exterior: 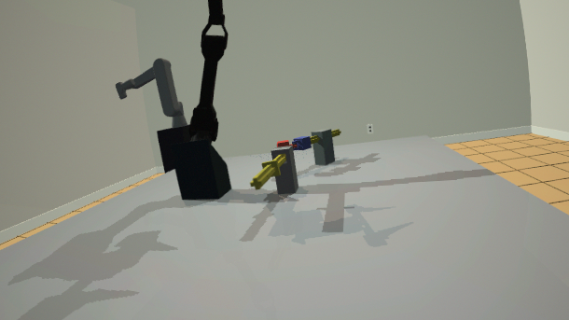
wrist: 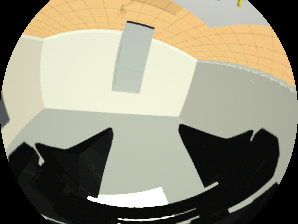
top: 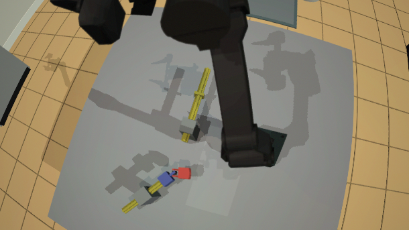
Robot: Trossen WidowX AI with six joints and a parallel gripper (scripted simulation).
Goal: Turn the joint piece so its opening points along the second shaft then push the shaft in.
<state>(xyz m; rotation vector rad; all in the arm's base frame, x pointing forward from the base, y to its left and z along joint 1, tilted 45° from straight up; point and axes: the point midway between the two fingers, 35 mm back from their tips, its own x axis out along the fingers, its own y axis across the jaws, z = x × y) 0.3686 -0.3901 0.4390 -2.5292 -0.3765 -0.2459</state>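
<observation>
From the top, the black arm (top: 235, 101) rose steeply from its base (top: 279, 141) on the grey table (top: 302, 125) and folded back overhead, so its fingers (top: 67, 1) tapered to a dark point well apart from everything below. Far beneath them, the red square joint piece (top: 183, 173) sat on the blue hinge block (top: 165, 178) at the end of the fixed yellow shaft (top: 130, 206), which passed through a grey block (top: 142, 195). The second shaft (top: 198, 98), ribbed, yellow and collared, lay in its own grey block (top: 188, 126), aimed toward the joint piece at an angle. From the exterior, the arm stood nearly upright, its upper links running out of view; both matte blocks stood square on the table. At the wrist, two dark fingers stood spread wide with nothing between them, facing pale walls and tan tiled floor (wrist: 166, 23).
</observation>
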